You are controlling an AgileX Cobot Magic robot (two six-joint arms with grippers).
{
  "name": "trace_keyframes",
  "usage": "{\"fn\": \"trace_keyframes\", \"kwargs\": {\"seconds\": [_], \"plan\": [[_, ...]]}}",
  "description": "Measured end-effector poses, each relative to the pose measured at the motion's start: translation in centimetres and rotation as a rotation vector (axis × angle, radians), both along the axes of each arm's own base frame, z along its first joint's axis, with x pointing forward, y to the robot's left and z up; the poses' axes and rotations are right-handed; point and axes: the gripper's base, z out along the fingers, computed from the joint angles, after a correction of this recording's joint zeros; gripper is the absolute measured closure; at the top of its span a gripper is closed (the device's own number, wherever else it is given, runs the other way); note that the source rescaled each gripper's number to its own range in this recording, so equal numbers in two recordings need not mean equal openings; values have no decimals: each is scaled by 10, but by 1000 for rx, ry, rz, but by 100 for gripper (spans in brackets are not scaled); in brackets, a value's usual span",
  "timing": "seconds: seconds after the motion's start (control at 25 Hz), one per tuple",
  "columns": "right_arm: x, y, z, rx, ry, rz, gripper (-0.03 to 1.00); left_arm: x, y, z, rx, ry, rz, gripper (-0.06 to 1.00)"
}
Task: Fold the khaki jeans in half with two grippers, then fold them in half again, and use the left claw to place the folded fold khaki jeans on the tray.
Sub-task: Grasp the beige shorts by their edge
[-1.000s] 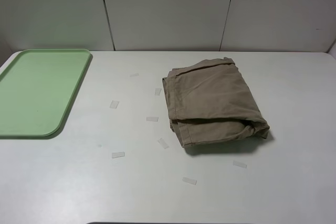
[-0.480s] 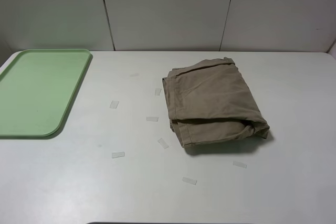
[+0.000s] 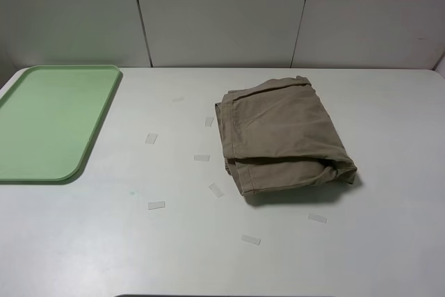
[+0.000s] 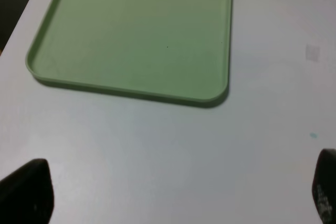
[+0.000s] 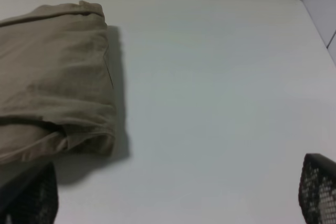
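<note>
Tabletop (image 4: 157, 145) is all we find between the fingers (image 4: 25, 195) of the left gripper (image 4: 176, 192). They stand spread wide and hold nothing, and only their black tips show. Straight ahead of them, a little apart, we see the near short edge of the green tray (image 4: 142, 30), lying flat with its rounded corners toward the tips. Out past the inner finger, the one nearer the other arm, a small pale tape mark (image 4: 313, 52) sits on the white surface.

The right gripper (image 5: 174, 195) is likewise spread wide with nothing in its grasp, and its mesh-textured fingers (image 5: 317, 192) show only at the tips. Just ahead of its inner finger lie the jeans (image 5: 52, 82), folded into a thick bundle, their shadow reaching nearly to that tip.

In the high view we see the jeans (image 3: 281, 144) resting on the right gripper's side of the table, well apart from the tray (image 3: 49, 119) on the left gripper's side. Several tape marks are scattered between the two.
</note>
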Motion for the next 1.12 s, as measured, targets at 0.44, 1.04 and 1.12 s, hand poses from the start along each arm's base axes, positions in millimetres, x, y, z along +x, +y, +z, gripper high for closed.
{"fn": "trace_keyframes", "kwargs": {"seconds": [0.44, 1.04, 1.12], "plan": [[0, 0, 0, 0, 0, 0, -2, 0, 0, 0, 0, 2, 0, -4], [0, 0, 0, 0, 0, 0, -2, 0, 0, 0, 0, 0, 0, -4], [0, 0, 0, 0, 0, 0, -2, 0, 0, 0, 0, 0, 0, -4]]}}
